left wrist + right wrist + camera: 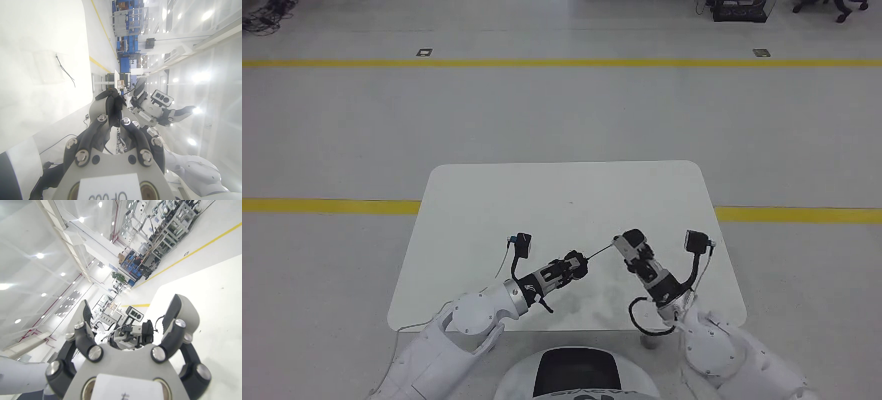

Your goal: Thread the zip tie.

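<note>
1. Currently my left claw point(580, 264) is pressed together on one end of the zip tie point(602, 250) and holds it up off the worktop point(572, 190). I judge that this keeps the strap sticking out straight and free to be fed.
2. My right claw point(130, 302) is spread wide and faces the left one, presumably ready to take the loose end or steady it.
3. From above, the zip tie runs as a thin dark line from the left claw's tips across the gap to the right claw.
4. Whether its far end touches the right claw's fingers point(184, 311) or only sits between them, I cannot tell.
5. Threading looks not yet done, as I can make out no closed loop.
</note>
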